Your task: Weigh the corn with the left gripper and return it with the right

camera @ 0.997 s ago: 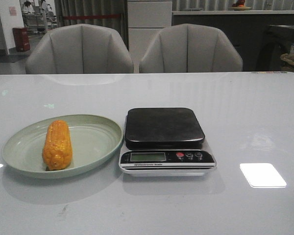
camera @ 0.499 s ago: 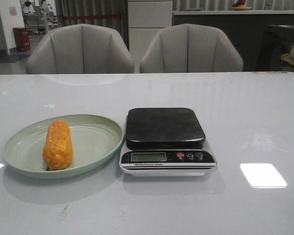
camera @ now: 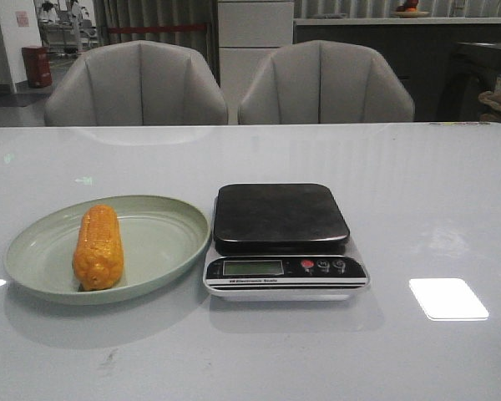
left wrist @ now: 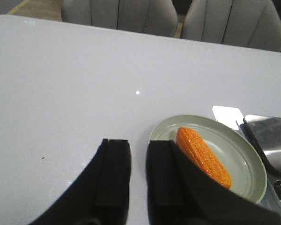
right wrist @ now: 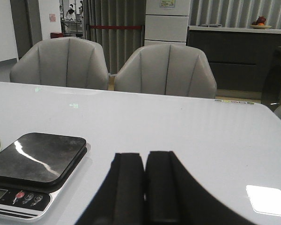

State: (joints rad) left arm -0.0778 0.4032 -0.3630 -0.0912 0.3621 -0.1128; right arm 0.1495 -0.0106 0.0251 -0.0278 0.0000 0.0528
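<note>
Corn: bumpy orange-yellow cob [camera: 98, 247] lies on the pale green oval plate [camera: 163, 242], unmoved over the last second.
Scale: black platform [camera: 280, 215] bare.
Left gripper [left wrist: 138, 176]: fingers slightly apart, empty.
Right gripper [right wrist: 145, 183]: fingers together.
Meaning: weighing not begun.

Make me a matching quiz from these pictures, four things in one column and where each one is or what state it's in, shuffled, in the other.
Things:
1. corn
2. scale
3. plate
4. right gripper

Places or states:
A. on the table left of the scale, holding the cob
B. fingers closed together, holding nothing
C. lying on the plate
D. black platform bare, nothing on it

Pairs: 1-C, 2-D, 3-A, 4-B
</note>
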